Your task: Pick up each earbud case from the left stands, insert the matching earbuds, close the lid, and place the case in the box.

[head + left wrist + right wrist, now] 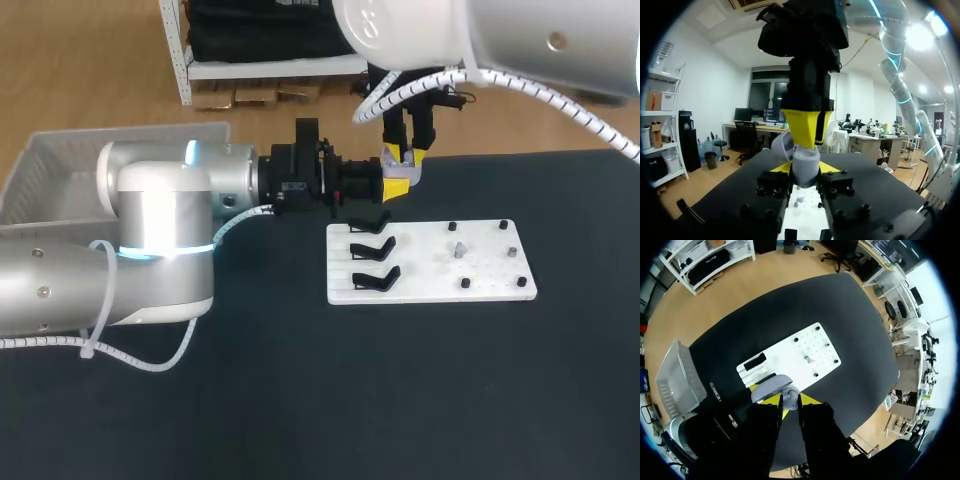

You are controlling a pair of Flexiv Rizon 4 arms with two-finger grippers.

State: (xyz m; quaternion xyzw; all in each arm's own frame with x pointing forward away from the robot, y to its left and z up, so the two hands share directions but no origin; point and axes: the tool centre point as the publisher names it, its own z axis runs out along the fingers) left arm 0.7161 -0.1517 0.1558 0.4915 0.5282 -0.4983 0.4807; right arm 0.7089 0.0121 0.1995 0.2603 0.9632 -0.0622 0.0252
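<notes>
Overhead, the right gripper (403, 158) hung directly above the grey earbud case (805, 164), which the left gripper (807, 172) clamped upright from both sides, lid open, near the black stands (372, 250); the right gripper's own hold could not be told.

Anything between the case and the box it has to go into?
No object. The case, in the left hand, is at the board's far edge; only the left arm itself spans toward the box.

The left end effector (393, 188) and right end effector (404, 160) crowd the earbud case (805, 170) above the stands (372, 250). The desk (400, 400) nearer the robot lies open.
</notes>
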